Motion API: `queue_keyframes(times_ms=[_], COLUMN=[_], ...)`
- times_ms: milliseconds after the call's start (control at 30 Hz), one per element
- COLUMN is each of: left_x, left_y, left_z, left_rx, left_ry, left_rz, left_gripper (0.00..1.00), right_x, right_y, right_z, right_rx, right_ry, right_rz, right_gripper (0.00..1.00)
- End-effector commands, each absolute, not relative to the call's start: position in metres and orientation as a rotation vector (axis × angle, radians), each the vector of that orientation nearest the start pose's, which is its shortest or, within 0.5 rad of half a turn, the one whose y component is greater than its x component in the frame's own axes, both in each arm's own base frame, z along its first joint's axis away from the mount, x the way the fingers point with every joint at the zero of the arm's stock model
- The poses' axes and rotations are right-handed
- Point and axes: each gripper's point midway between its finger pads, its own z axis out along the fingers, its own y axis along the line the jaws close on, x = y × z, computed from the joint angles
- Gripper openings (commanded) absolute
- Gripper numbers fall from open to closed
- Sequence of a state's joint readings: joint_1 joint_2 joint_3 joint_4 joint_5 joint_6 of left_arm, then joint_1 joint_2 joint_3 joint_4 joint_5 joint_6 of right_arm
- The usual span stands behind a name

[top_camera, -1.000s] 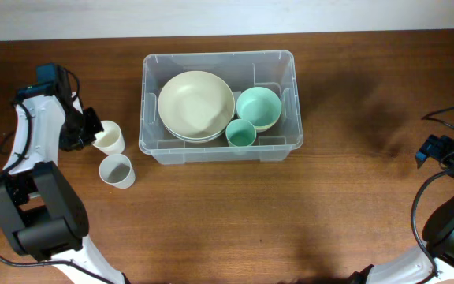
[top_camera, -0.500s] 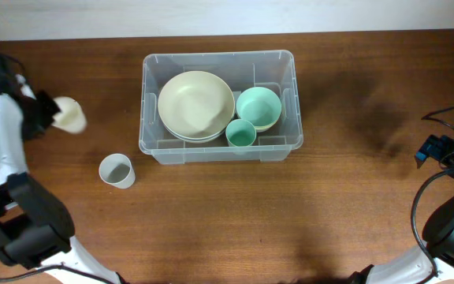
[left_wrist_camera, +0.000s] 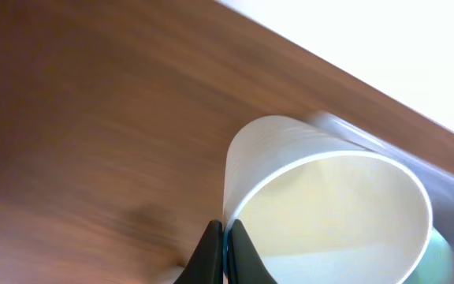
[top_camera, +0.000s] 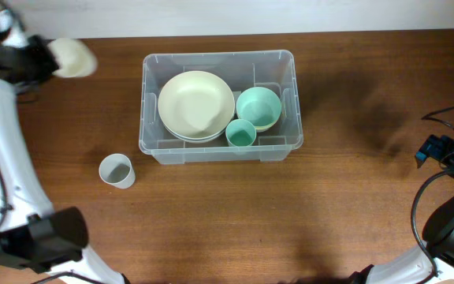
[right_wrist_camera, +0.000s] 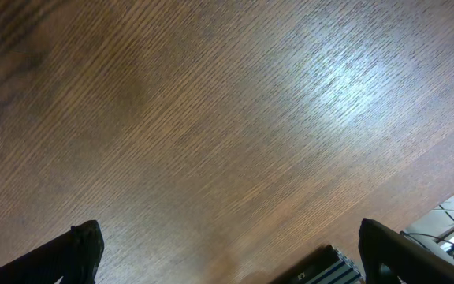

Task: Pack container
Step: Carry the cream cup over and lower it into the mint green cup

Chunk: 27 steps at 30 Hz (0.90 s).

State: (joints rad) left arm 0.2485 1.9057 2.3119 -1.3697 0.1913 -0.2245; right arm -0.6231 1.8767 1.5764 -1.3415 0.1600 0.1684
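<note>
The clear plastic container [top_camera: 150, 146] sits at the table's back middle. It holds a large cream bowl [top_camera: 195, 104], a mint bowl [top_camera: 258, 107] and a small mint cup [top_camera: 241, 134]. My left gripper [left_wrist_camera: 225, 246] is shut on the rim of a cream cup [left_wrist_camera: 329, 205], held raised at the far left [top_camera: 71, 57], left of the container. A second pale cup [top_camera: 117, 170] stands upright on the table left of the container's front. My right gripper [right_wrist_camera: 227, 252] is open and empty over bare wood at the right edge.
The table's back edge meets a white wall just behind the container and the lifted cup. Cables hang by the right arm [top_camera: 448, 150] at the table's right edge.
My left gripper has lifted the cream cup from beside the standing pale cup and carried it up and back toward the far left corner. The right arm has not moved.
</note>
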Motion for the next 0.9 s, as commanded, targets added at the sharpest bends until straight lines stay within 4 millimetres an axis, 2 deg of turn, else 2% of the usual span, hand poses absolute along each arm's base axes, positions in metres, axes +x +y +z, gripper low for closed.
queue_keyframes(times_ms=[0,233,400,600,700,867], left_x=[0.433,0.411,0.391,0.373,0.37,0.371], left_y=[0.007,-0.108,-0.16,-0.194,-0.205,-0.223], left_z=[0.331,0.314,0.293,0.249,0.226,0.203], left_rx=[-0.289,0.083,0.253,0.368,0.401,0.447], left_ry=[2.5,2.613,2.684,2.802,2.843,2.873], left_rz=[-0.354,-0.443,-0.463,-0.469,-0.485,-0.506], left_gripper=[0.01,0.01,0.01,0.01,0.01,0.01], right_x=[0.256,0.256,0.256,0.256,0.256,0.256], right_y=[-0.222,-0.222,-0.222,-0.222,-0.222,-0.222], right_z=[0.116,0.116,0.116,0.116,0.116,0.116], right_rx=[1.244,1.244,1.244,1.244,1.244,1.244], right_ry=[2.957,2.957,2.957,2.957,2.957,2.957], right_rz=[-0.251,-0.251,-0.251,-0.251,-0.251,-0.251], right_gripper=[0.99,0.98,0.99,0.99,0.99,0.99])
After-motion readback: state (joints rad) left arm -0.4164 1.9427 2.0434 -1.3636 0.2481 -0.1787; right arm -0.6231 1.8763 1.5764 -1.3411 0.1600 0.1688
